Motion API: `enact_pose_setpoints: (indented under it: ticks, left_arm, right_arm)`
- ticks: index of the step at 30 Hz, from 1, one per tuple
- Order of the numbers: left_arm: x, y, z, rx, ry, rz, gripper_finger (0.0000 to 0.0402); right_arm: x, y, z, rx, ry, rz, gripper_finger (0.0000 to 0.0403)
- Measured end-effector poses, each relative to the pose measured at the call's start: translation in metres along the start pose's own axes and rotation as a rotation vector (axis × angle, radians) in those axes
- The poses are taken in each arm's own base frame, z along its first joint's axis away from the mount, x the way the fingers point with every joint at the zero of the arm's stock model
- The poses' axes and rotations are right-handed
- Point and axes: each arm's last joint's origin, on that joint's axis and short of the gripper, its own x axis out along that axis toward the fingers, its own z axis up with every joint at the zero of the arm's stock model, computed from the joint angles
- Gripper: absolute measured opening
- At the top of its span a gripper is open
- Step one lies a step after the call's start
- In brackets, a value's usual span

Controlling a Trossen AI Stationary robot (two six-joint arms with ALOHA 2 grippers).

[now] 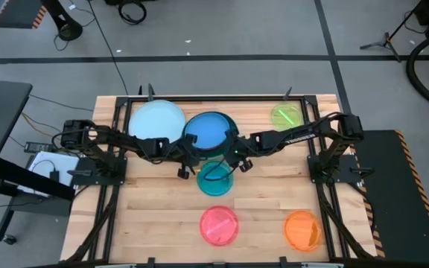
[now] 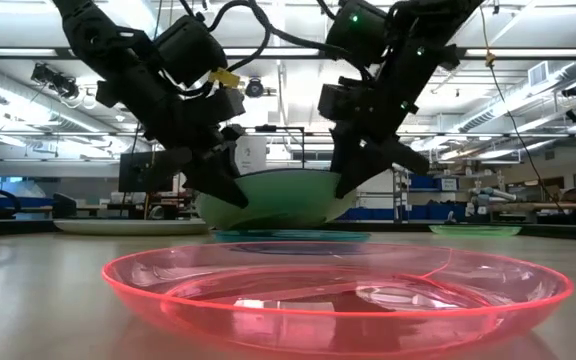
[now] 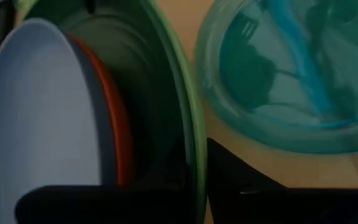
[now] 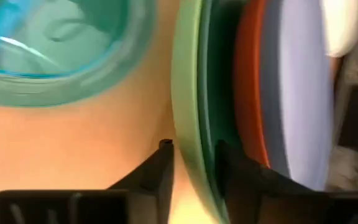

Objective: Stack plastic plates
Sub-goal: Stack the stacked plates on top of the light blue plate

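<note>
A stack of plates sits mid-table: light green outermost, then dark green, red-orange and blue on top. In the low view the stack shows between both arms. My left gripper is shut on its left near rim and my right gripper is opening at its right near rim. Lying flat on the table are a large light blue plate, a teal plate, a pink plate, an orange plate and a lime plate. My left gripper pinches the stack's rim, with one finger inside over the blue plate and one outside the light green plate. It slants down from the table's left. Whether the stack's underside is off the table, I cannot tell. My right gripper straddles the light green rim on the stack's other side, one finger outside and one finger inside. It slants down from the table's right.
The teal plate lies just near of the stack, under both grippers. The pink plate and the orange plate sit by the near edge, the lime plate at the far right. Bare wood shows at the near left.
</note>
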Motion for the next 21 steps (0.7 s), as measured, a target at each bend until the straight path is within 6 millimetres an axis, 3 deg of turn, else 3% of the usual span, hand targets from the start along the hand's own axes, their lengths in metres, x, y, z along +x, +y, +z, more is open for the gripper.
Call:
enact_pose_setpoints:
  ticks: [5,10,16,21]
  left_arm:
    - [-0.005,-0.003,0.002,0.052,0.076,0.129,0.0038]
    - [-0.018,0.001,0.009,0.069,0.087,0.221,0.0038]
    - [-0.046,0.012,0.009,0.107,0.133,0.271,0.0037]
    - [-0.065,0.028,-0.019,-0.093,0.327,0.283,0.0038]
  right_arm:
    - [-0.017,0.018,0.009,-0.082,0.103,-0.124,0.0193]
    - [-0.051,0.03,0.019,-0.05,0.02,-0.128,0.0237]
    - [-0.088,0.024,0.02,0.165,-0.11,-0.118,0.0246]
    - [-0.105,0.017,0.016,0.278,-0.165,-0.123,0.0243]
